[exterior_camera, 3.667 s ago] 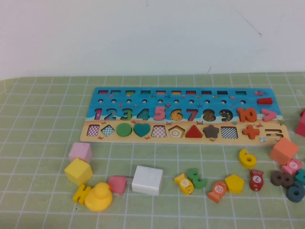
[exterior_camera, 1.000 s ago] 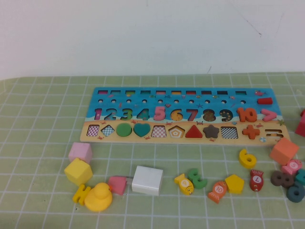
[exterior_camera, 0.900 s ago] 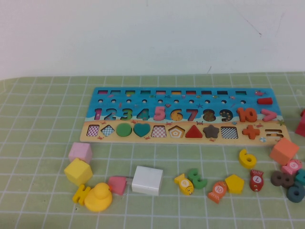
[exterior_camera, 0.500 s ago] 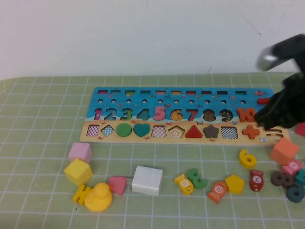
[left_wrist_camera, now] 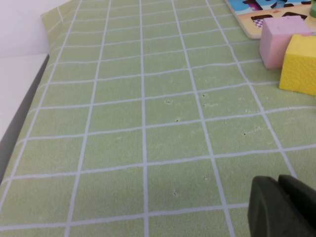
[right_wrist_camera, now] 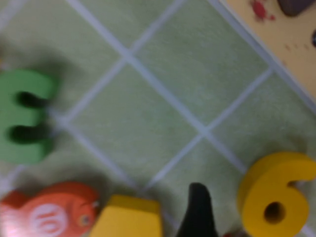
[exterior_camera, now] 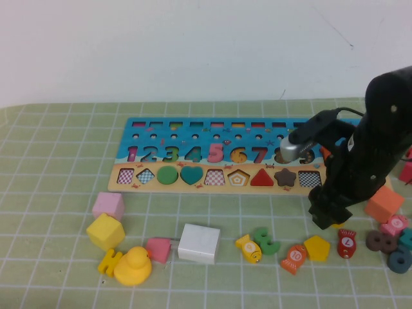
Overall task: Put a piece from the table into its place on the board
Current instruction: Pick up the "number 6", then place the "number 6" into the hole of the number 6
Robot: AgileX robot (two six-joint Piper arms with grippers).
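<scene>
The yellow "6" (right_wrist_camera: 279,195) lies flat on the green mat just in front of the board (exterior_camera: 129,122). In the high view my right arm covers it. My right gripper (exterior_camera: 328,215) hangs low over the "6". Only one dark finger (right_wrist_camera: 197,212) shows, standing apart to one side of the digit without touching it, so the jaws look open. The board's "6" recess (exterior_camera: 239,155) is filled. A tan edge of the board (right_wrist_camera: 286,39) shows in the right wrist view. My left gripper (left_wrist_camera: 279,197) is shut and empty, held well above the table at the left.
A green "3" (exterior_camera: 266,239), an orange fish (exterior_camera: 294,257) and a yellow pentagon (exterior_camera: 316,247) lie close to the "6". An orange cube (exterior_camera: 384,203) and several small pieces lie at the right. A white block (exterior_camera: 199,243), a pink cube (exterior_camera: 107,205) and a yellow cube (exterior_camera: 105,231) lie at the left.
My right arm has come in from the right and moved down and left over the yellow "6", which it now hides in the high view. The pieces have not moved.
</scene>
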